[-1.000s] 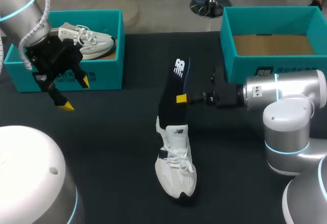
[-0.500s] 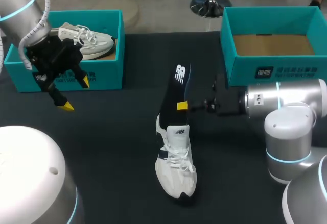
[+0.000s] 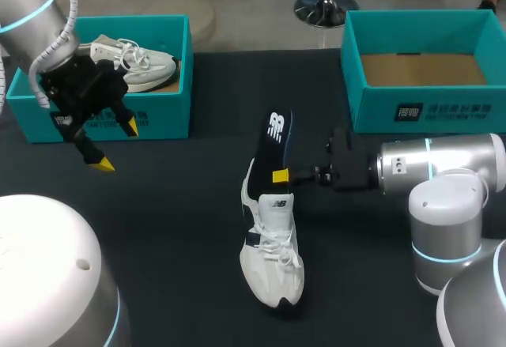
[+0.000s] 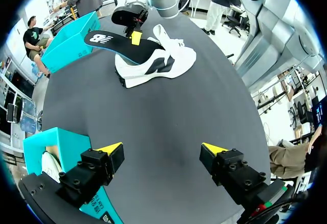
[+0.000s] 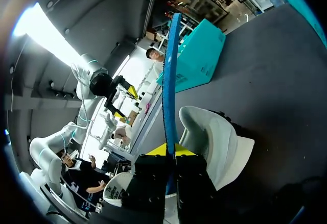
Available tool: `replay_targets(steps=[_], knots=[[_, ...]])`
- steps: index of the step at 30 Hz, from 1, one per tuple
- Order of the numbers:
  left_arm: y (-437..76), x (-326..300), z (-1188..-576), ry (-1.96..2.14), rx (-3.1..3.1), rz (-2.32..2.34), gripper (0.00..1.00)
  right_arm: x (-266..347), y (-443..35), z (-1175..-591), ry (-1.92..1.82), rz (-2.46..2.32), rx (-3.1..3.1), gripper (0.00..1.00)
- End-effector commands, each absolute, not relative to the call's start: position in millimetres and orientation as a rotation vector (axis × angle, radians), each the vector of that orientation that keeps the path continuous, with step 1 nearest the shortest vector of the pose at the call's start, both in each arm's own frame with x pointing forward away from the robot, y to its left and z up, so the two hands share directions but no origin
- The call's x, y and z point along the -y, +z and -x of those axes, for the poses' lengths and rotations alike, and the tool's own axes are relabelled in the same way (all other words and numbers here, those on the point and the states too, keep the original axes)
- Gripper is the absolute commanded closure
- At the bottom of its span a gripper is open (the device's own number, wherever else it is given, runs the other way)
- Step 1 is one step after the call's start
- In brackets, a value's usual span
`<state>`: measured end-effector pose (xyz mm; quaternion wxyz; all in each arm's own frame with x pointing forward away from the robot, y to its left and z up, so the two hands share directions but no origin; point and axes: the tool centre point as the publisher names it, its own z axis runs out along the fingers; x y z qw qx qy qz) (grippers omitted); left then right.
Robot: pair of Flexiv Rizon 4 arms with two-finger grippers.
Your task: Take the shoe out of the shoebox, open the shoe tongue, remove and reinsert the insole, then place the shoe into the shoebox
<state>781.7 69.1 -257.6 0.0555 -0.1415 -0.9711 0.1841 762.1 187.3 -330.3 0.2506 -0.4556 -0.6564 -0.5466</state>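
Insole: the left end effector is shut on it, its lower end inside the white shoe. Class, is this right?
No: the right end effector is shut on the insole, as the head view shows. Its lower end is inside the white shoe.

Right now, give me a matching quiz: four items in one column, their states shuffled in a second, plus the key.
Things:
1. insole
2. white shoe
3. left gripper
4. right shoebox

States:
A. open, holding nothing
B. on the table, between the boxes
C. no shoe inside
D. clamped in the right gripper, one end in the shoe

Pairs: 1-D, 2-B, 3-A, 4-C
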Motion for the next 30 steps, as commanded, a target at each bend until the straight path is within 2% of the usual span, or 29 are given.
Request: replay_targets(steps=[1,13,14,15,17,19,30], knots=[[-257.4,-69.2,-781.8,0.554,2.947,0.430,0.00,-190.1,-334.8,-755.7,-1.485,1.238,1.778,1.00],[-257.4,-69.2,-781.8,0.554,2.947,0.430,0.00,-194.8,-345.4,-746.4,-1.451,1.245,1.755,1.00],[-257.4,-69.2,-781.8,0.554,2.947,0.430,0.00,-193.8,-344.4,-747.7,-1.449,1.246,1.756,0.86],[-257.4,-69.2,-781.8,0.554,2.947,0.430,0.00,-192.9,-343.3,-749.0,-1.449,1.246,1.759,0.67],[-257.4,-69.2,-781.8,0.554,2.947,0.430,0.00,-192.5,-340.2,-751.7,-1.445,1.243,1.771,0.69],[-257.4,-69.2,-781.8,0.554,2.947,0.430,0.00,-192.4,-337.2,-754.3,-1.446,1.239,1.780,0.65],[-257.4,-69.2,-781.8,0.554,2.947,0.430,0.00,-192.2,-329.7,-768.4,-1.432,1.218,1.822,0.71]])
